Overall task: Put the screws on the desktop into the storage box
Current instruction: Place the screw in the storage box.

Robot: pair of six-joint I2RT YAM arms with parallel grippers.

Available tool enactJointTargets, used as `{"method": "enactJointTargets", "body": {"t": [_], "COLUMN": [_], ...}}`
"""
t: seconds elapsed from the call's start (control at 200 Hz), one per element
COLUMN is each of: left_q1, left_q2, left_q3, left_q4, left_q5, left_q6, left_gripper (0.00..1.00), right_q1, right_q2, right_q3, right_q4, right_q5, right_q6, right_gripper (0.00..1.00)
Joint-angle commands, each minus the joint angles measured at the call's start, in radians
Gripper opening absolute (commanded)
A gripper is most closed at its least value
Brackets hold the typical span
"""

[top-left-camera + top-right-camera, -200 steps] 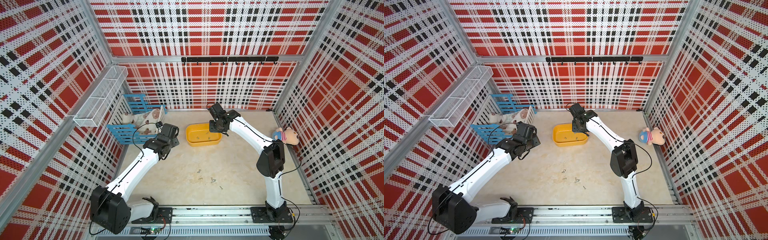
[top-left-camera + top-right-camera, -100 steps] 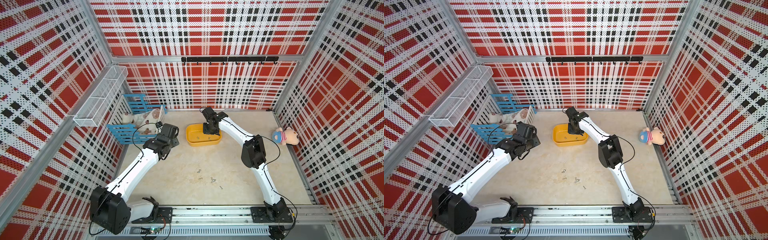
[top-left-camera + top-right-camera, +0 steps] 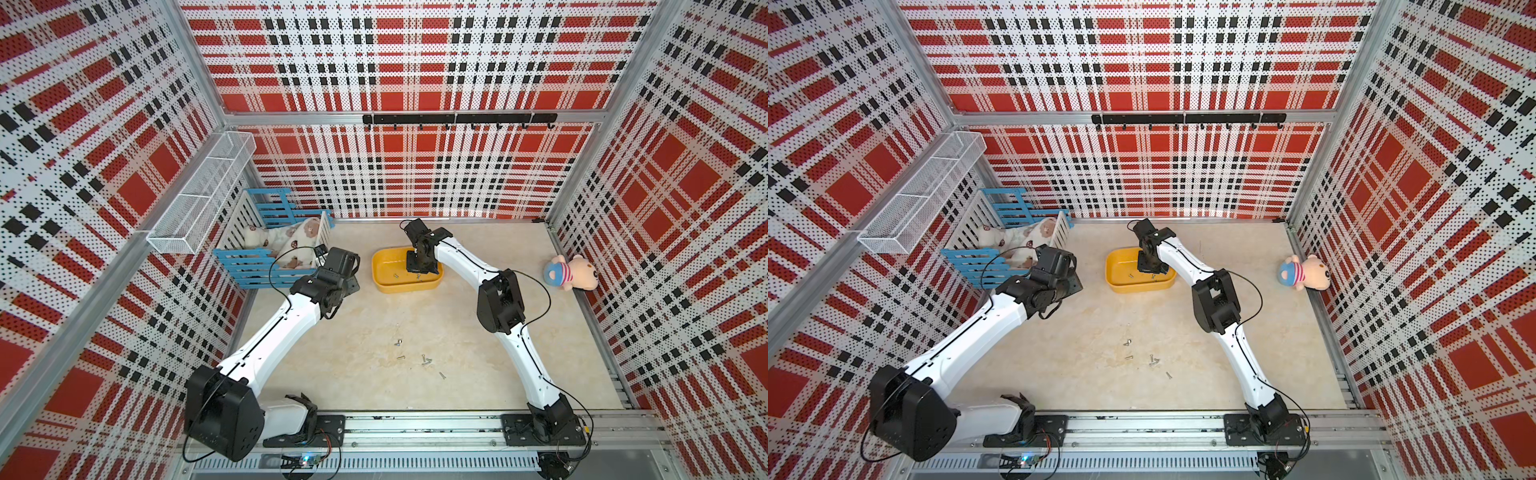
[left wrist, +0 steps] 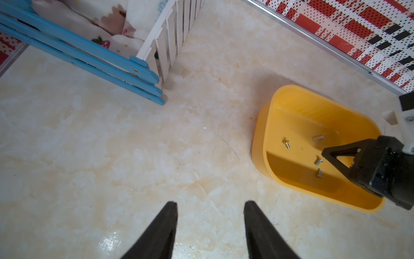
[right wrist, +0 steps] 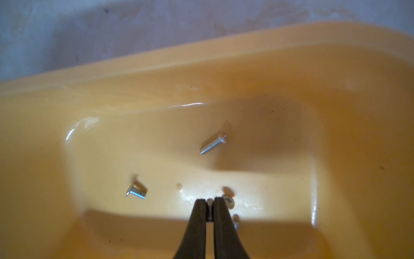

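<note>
The job looks roughly half done. The yellow storage box sits toward the far side of the tabletop, about midway between left and right. The right end effector reaches down inside it, its jaws pinched almost together on one small screw held low over the box floor and not yet let go. Around it, four loose screws lie on the floor of the box, clearest in the left wrist view.

What is left is a small scatter of screws on the tabletop, nearer than the box and well apart from it, around the middle. Four or five can be made out in both top views; one spot may be two lying together, too small to tell.

The left end effector hovers over bare tabletop just left of the box, between it and the blue-and-white crate. Its jaws are about half open and hold nothing.

Judging from this, the pinched screw only needs releasing. Each one in the near scatter then calls for its own pick and carry.
</note>
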Motion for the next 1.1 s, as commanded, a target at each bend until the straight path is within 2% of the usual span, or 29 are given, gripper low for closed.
{"method": "enactJointTargets", "body": {"t": [0.0,0.376,0.536,0.676,0.812,1.097], "left_q1": [-0.004,-0.008,-0.015,-0.046,-0.119,-0.323], "left_q2": [0.006,0.009,0.003,0.010,0.044,0.172], "left_q3": [0.018,0.008,0.009,0.012,0.006,-0.041], "left_q4": [0.000,0.003,0.002,0.002,0.001,0.044], "left_q5": [-0.004,-0.005,-0.007,-0.013,-0.016,0.016], "left_q6": [0.005,0.002,0.001,0.007,0.008,-0.090], "left_gripper": [0.54,0.54,0.54,0.54,0.54,0.54], "right_q1": [-0.004,-0.011,-0.011,-0.011,-0.013,-0.055], "right_q2": [0.035,-0.006,-0.080,-0.252,-0.456,-0.867], "right_q3": [0.024,0.024,-0.004,-0.143,-0.325,-0.732], "right_q4": [-0.019,-0.017,-0.002,0.081,0.136,0.194], "right_q5": [-0.008,-0.005,0.010,0.035,0.100,0.215], "right_q6": [0.000,-0.018,-0.026,-0.036,-0.041,-0.029], "right_gripper": [0.10,0.24,0.29,0.40,0.49,0.52]}}
